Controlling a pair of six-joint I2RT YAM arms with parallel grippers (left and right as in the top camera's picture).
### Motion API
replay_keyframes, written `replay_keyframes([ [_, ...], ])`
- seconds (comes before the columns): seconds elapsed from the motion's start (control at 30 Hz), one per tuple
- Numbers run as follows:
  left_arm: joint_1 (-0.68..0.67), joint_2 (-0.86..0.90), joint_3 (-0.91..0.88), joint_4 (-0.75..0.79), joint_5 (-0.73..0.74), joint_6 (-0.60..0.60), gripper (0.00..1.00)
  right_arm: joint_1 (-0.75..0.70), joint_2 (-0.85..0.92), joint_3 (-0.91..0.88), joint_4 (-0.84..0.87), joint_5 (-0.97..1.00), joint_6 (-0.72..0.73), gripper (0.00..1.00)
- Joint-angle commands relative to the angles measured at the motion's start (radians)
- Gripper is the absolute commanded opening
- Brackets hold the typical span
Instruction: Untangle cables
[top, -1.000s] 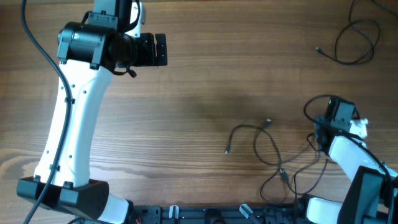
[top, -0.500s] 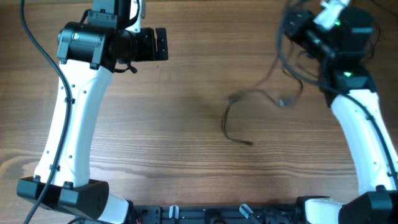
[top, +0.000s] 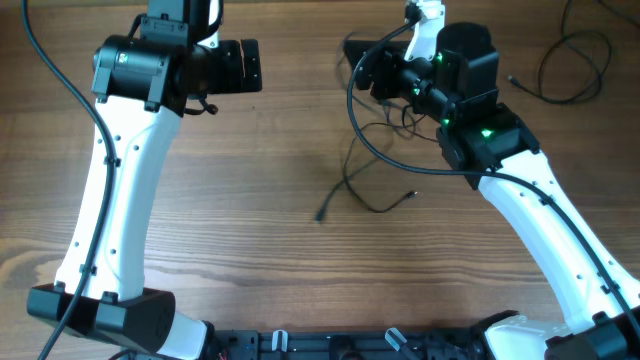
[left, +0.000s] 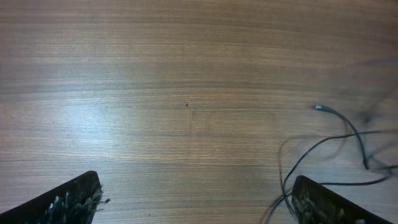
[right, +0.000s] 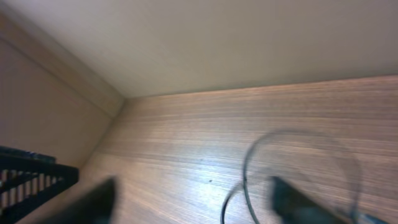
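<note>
Two arms show overhead: the left rises from its near base, its gripper (top: 240, 68) pointing right, while the right reaches to the far centre, its gripper (top: 362, 68) above a thin cable (top: 322, 212) trailing onto the table (top: 230, 230). In the left wrist view, the fingers (left: 74, 199) stand wide apart, with cable at right. The right wrist view is blurred: the fingers (right: 93, 200) look apart, with a cable loop between them.

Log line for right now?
left claw open | right claw raised, grip unclear | tangled cable hanging by it | second cable apart
</note>
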Motion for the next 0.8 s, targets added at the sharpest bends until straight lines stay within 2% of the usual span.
replay_keyframes([
  [0.0,-0.001,0.009,-0.003,0.023,0.023,-0.039,1.00,0.000,0.006,0.020,-0.006,0.133,-0.022,1.00],
  [0.1,-0.001,0.028,-0.003,0.082,0.133,-0.042,1.00,-0.035,-0.008,0.020,-0.017,0.269,-0.021,1.00],
  [0.23,-0.006,0.132,-0.003,0.168,0.178,-0.166,1.00,-0.083,-0.010,0.020,-0.129,0.533,-0.050,1.00],
  [0.27,-0.008,0.154,-0.003,0.179,0.179,-0.178,1.00,-0.090,-0.012,0.020,-0.150,0.552,-0.073,1.00],
  [0.33,-0.011,0.235,-0.003,0.184,0.201,-0.296,1.00,-0.111,-0.030,0.020,-0.225,0.602,-0.088,1.00],
  [0.4,-0.013,0.305,-0.003,0.148,0.330,-0.312,1.00,-0.129,-0.050,0.020,-0.282,0.608,-0.073,0.99],
  [0.47,-0.013,0.347,-0.003,0.100,0.337,-0.481,1.00,-0.133,-0.050,0.020,-0.302,0.607,-0.048,1.00],
  [0.53,-0.020,0.379,-0.003,0.081,0.338,-0.740,1.00,-0.133,-0.050,0.020,-0.314,0.603,-0.008,0.99],
  [0.57,-0.032,0.390,-0.003,0.096,0.330,-0.843,1.00,-0.133,-0.050,0.020,-0.314,0.602,0.011,1.00],
  [0.6,-0.045,0.400,-0.003,0.113,0.306,-0.887,1.00,-0.133,-0.050,0.020,-0.314,0.599,0.013,1.00],
  [0.63,-0.060,0.405,-0.003,0.133,0.261,-0.909,1.00,-0.133,-0.050,0.020,-0.317,0.587,0.013,1.00],
  [0.7,-0.112,0.430,-0.003,0.145,0.078,-0.977,1.00,-0.133,-0.050,0.020,-0.347,0.585,0.005,0.99],
  [0.77,-0.148,0.447,-0.003,0.135,-0.013,-0.983,1.00,-0.133,-0.050,0.020,-0.383,0.596,0.003,1.00],
])
